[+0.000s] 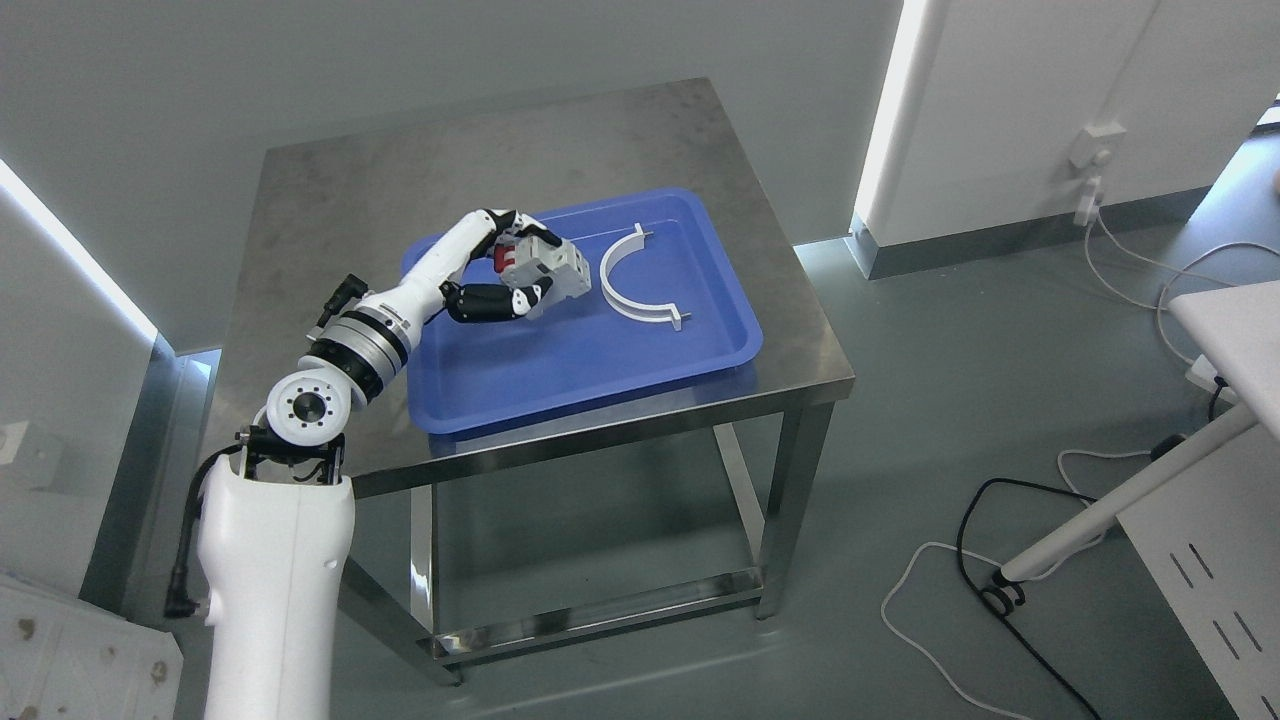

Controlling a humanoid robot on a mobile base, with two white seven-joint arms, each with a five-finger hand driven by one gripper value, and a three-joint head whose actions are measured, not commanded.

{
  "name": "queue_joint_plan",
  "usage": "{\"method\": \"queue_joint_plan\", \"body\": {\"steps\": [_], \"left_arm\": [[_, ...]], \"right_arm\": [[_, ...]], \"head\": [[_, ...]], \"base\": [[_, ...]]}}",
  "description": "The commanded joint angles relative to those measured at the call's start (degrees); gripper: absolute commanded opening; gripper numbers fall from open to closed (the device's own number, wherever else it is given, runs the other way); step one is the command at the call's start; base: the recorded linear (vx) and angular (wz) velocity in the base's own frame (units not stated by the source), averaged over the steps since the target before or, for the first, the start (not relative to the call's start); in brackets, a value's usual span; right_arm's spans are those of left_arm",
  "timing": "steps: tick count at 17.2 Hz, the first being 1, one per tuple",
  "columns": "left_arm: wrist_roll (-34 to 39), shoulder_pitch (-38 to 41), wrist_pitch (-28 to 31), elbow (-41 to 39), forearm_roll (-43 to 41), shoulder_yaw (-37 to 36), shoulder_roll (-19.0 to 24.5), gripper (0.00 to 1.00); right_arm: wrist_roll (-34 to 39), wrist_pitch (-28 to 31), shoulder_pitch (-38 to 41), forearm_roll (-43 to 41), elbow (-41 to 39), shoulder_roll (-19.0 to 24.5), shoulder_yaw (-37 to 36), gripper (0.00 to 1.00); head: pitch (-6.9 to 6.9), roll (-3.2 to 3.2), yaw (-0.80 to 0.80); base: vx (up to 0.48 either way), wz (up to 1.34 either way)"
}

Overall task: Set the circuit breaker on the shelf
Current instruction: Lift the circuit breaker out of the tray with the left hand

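Note:
A grey circuit breaker (pixel 548 266) with a red part on its left side sits over the blue tray (pixel 600 370) on the steel table. My left hand (pixel 515 268) reaches in from the lower left and its fingers (pixel 490 302) wrap the breaker from above and below. Whether the breaker rests on the tray or is lifted off it cannot be told. No shelf shows in this view.
A white curved bracket (pixel 630 285) lies in the tray just right of the breaker. The steel table (pixel 640 150) has a low frame underneath. At the right stand a white table (pixel 1230 310) and cables (pixel 960 560) on the floor.

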Motion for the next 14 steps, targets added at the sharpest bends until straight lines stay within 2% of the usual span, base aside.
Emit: {"method": "queue_joint_plan", "body": {"steps": [1,3,8,10,14], "left_arm": [[15.15,-0.11,-2.22,-3.53,9.95,8.02,-2.83,0.19],[23.25,0.41,-2.22,-5.11,12.76,7.93,-2.83,0.2],[24.69,9.18,-8.45,-10.12,13.83,7.49,-2.83,0.2],[25.48,12.44,-8.9,-13.63,13.83,7.58,-2.83,0.2],[27.68,13.77,-10.13,-16.9,13.92,7.4,-2.83,0.2]], "right_arm": [[0.02,-0.04,0.0,0.0,0.0,-1.0,0.0,1.0],[0.02,-0.04,0.0,0.0,0.0,-1.0,0.0,1.0],[0.02,-0.04,0.0,0.0,0.0,-1.0,0.0,1.0],[0.02,-0.04,0.0,0.0,0.0,-1.0,0.0,1.0],[0.02,-0.04,0.0,0.0,0.0,-1.0,0.0,1.0]], "head": [[0.0,0.0,0.0],[0.0,0.0,0.0],[0.0,0.0,0.0],[0.0,0.0,0.0],[0.0,0.0,0.0]], "base": [[0.0,0.0],[0.0,0.0],[0.0,0.0],[0.0,0.0],[0.0,0.0]]}}
